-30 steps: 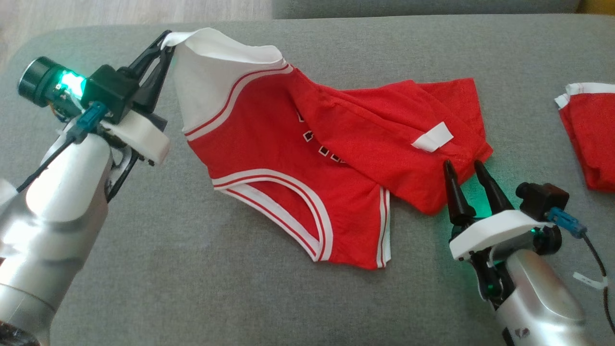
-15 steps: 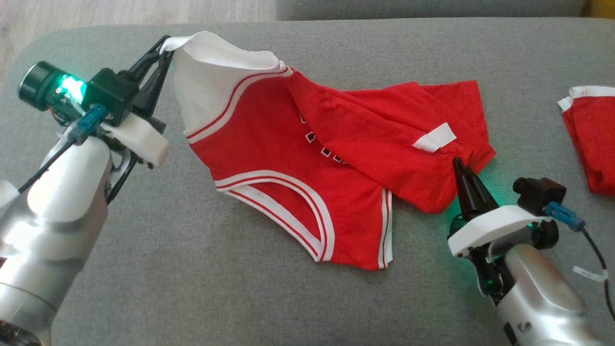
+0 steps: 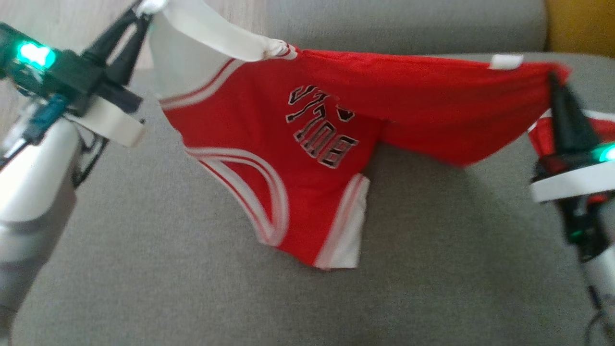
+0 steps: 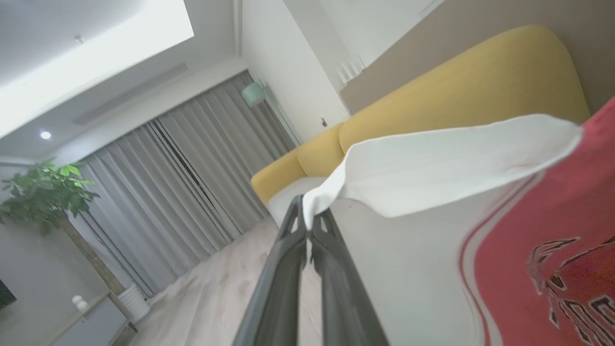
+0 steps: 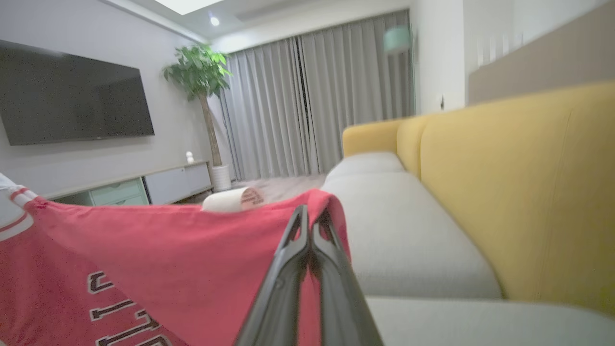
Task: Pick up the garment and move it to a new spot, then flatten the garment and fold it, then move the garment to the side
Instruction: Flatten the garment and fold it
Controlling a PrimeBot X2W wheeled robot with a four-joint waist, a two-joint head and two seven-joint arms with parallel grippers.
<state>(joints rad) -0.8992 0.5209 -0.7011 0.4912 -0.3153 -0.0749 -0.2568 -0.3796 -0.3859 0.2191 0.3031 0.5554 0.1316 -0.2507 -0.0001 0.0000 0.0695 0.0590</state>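
Observation:
The garment (image 3: 317,129) is a red sleeveless jersey with white trim and black lettering. It hangs stretched in the air between my two grippers, above the grey sofa seat (image 3: 192,288). My left gripper (image 3: 141,9) is shut on its white corner at the upper left; the left wrist view shows the white edge (image 4: 432,163) pinched at my left gripper (image 4: 310,218). My right gripper (image 3: 555,79) is shut on the red corner at the right. The right wrist view shows the red cloth (image 5: 192,250) bunched around my right gripper (image 5: 312,218).
A second red cloth with white trim (image 3: 543,137) lies on the seat behind my right gripper, mostly hidden. A grey sofa seat cushion runs along the top, with the sofa's yellow backrest at the upper right. Wooden floor (image 3: 57,19) lies at the upper left.
My right gripper shut on the garment's red corner. Both arms then rose, lifting the jersey off the seat and stretching it out. The head view tilted up.

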